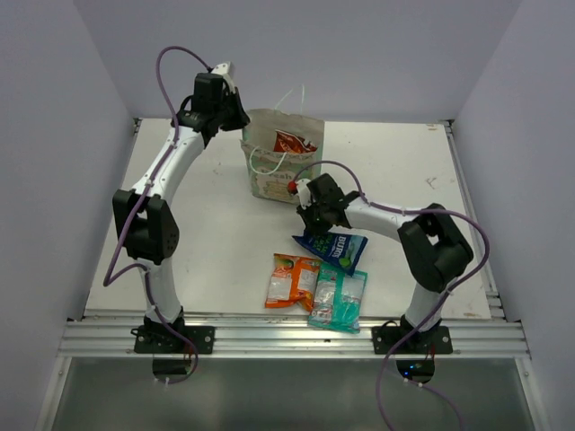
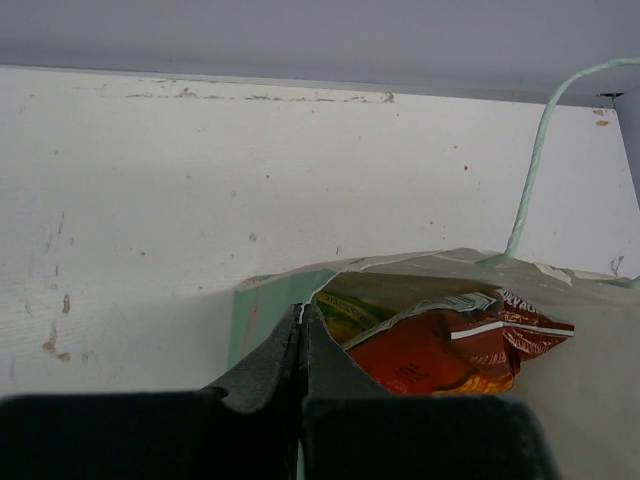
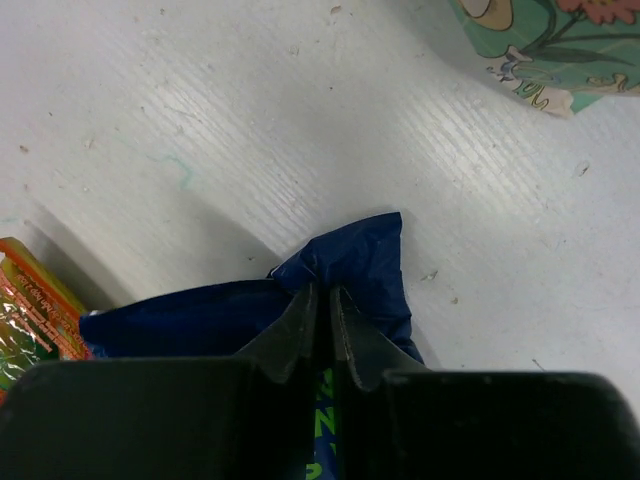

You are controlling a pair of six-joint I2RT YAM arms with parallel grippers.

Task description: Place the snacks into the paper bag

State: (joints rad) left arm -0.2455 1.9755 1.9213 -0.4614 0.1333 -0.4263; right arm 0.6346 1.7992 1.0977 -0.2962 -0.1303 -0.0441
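At the paper bag (image 1: 269, 175) rim: left tool (image 2: 302, 322) pinched shut on the paper edge. Inside the bag: red Doritos bag (image 1: 295, 142). Just in front of the bag: right tool (image 3: 322, 300) clamped on a corner of the dark blue packet (image 3: 350, 270). Farther in front, on the worktop (image 1: 198, 233): orange-white packet (image 1: 292, 280) and teal-white packet (image 1: 339, 298), side by side.

Paper bag (image 1: 269, 184): beige, front mint green with flower print. Red packet (image 1: 295, 142) inside it. White table (image 1: 198, 224) carries 3 more: dark blue packet (image 1: 334, 247) with green lettering, orange-white packet (image 1: 292, 281), teal-white packet (image 1: 339, 299). Left arm (image 1: 175, 162), right arm (image 1: 382, 215): white, black joints. Cables (image 1: 121, 242) purple.
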